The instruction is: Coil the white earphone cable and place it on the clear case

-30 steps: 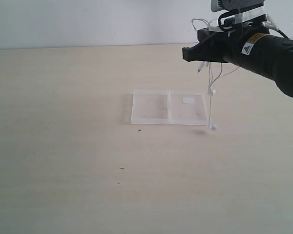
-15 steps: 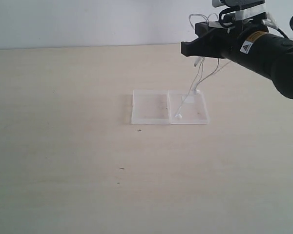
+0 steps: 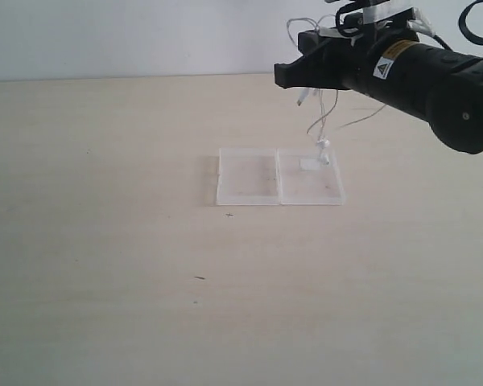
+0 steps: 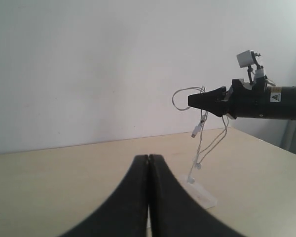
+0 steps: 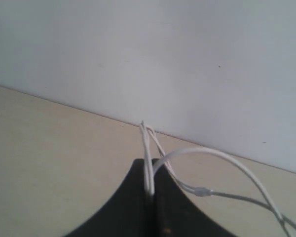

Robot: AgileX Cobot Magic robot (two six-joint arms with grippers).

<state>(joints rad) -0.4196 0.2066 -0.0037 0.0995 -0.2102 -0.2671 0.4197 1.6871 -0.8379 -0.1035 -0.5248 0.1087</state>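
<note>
White earphone cable point(image 3: 323, 121): off the desk point(image 3: 105, 241), bunched in the right hand point(image 3: 283, 76), loose strands hanging over the clear case point(image 3: 245, 177). Nearest the exterior camera is bare desk with a few small specks. Next comes the case, lying open and flat with both halves side by side, the small white label point(image 3: 310, 164) on the right half. Over that labelled half, toward its far edge, hang the lowest strands and one earbud point(image 3: 322, 145); I cannot tell whether anything touches the plastic. Above and behind, the right hand is closed on the bundle. In its wrist view the strands point(image 5: 147, 158) emerge from between pressed-together jaws, and one wide loop arcs off to the side. The left wrist view shows the left hand point(image 4: 148, 159) raised, fingers closed together on nothing, facing the right hand point(image 4: 192, 100), the cable point(image 4: 203, 133) and the case point(image 4: 200, 192) beyond it. Handling judgement: the wire is very light, limp and springy, so loops will likely uncoil on release and dangling ends will swing with any arm motion. It is thin and smooth enough to slip from a loose pinch. The best hold seems to be across several strands of the bunch at once, not on an earbud or the inline piece. The smooth, light case may slide if the wire drags.
</note>
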